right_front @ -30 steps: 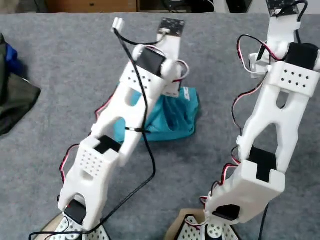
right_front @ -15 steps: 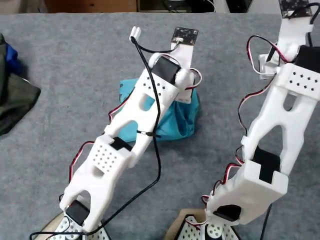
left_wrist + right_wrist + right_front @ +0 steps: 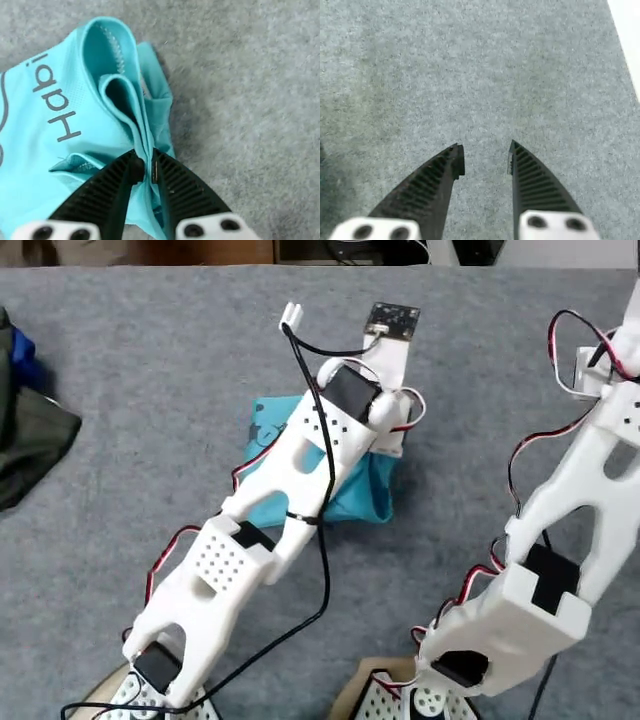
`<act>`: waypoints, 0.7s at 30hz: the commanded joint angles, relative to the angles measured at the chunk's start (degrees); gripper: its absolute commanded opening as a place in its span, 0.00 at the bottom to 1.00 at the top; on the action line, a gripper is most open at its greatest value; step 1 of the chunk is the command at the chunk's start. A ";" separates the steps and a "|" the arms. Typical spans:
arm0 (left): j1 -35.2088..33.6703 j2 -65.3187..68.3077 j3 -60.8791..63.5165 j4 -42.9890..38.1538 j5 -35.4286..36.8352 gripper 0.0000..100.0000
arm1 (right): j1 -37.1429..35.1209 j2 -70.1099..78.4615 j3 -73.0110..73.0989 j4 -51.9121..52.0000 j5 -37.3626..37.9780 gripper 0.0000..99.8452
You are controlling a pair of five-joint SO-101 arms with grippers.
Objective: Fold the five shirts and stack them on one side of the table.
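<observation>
A turquoise shirt (image 3: 362, 492) lies bunched in the middle of the grey table, largely covered by the left arm in the high view. In the left wrist view my left gripper (image 3: 146, 170) is shut on a pinched fold of that turquoise shirt (image 3: 65, 125), which bears dark lettering. The right arm stands at the right side of the table. My right gripper (image 3: 486, 156) is open over bare grey felt, with nothing between its fingers.
A pile of dark shirts (image 3: 28, 420), green-black with a bit of blue, lies at the table's left edge. The grey felt table (image 3: 140, 350) is bare between the pile and the turquoise shirt. Cables hang along both arms.
The left arm has swung to the right, while the turquoise shirt has stayed in about the same place. The right arm has also shifted rightward, toward the table's edge.
</observation>
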 commanded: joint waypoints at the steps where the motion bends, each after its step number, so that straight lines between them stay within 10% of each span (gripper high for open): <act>1: 0.62 -0.92 -2.29 -2.73 0.44 0.02 | 0.75 -3.56 -2.51 0.26 0.00 0.16; 15: 2.46 0.84 -2.29 -2.81 0.18 0.02 | 0.57 -3.56 -2.33 0.26 0.00 0.16; 21: 1.76 2.24 -2.81 -2.55 0.53 0.19 | 0.57 -3.56 -2.33 0.26 0.00 0.16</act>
